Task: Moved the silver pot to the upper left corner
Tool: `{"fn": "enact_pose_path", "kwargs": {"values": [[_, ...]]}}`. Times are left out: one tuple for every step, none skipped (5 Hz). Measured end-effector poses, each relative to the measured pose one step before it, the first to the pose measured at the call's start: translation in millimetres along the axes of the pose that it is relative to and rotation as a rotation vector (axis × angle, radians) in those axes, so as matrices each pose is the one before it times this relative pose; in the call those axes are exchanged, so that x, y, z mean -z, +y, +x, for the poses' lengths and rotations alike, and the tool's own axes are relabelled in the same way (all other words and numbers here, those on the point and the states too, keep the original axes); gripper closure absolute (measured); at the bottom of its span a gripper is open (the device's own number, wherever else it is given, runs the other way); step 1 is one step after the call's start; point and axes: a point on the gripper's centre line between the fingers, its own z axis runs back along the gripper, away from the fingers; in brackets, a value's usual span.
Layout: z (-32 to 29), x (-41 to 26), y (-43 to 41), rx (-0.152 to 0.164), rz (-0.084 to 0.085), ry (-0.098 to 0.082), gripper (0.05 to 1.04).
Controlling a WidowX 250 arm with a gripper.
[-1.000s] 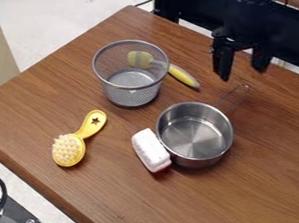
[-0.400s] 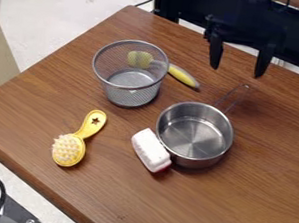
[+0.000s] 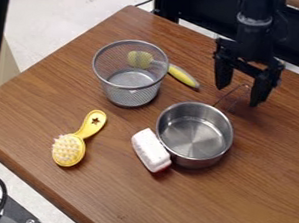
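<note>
I hang the gripper [image 3: 238,97] by the silver pot [image 3: 195,133]'s handle [image 3: 226,97], its fingers spread, probably so they can straddle that thin wire and pinch it

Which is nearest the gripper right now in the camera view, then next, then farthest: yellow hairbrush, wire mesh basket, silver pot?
Nearest to the gripper first:
1. Silver pot, just below it in the view, handle toward the gripper.
2. Wire mesh basket, to the picture's left.
3. Yellow hairbrush, lower left in the picture.
</note>
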Motion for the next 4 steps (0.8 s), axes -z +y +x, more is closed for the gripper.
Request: {"fn": "enact_pose_path", "kwargs": {"values": [[-1.62, -1.91, -0.71, 0.1297, 0.0001, -0.0048, 0.083], [0.97, -2.3, -1.65, -0.0018, 0.0179, -0.0165, 0.083], [-2.73, 9.38, -0.23, -0.0381, 0.0661, 0.0059, 0.083], [-3.13, 9.12, -7.68, -0.0298, 0.0191, -0.0024, 0.083]]}}
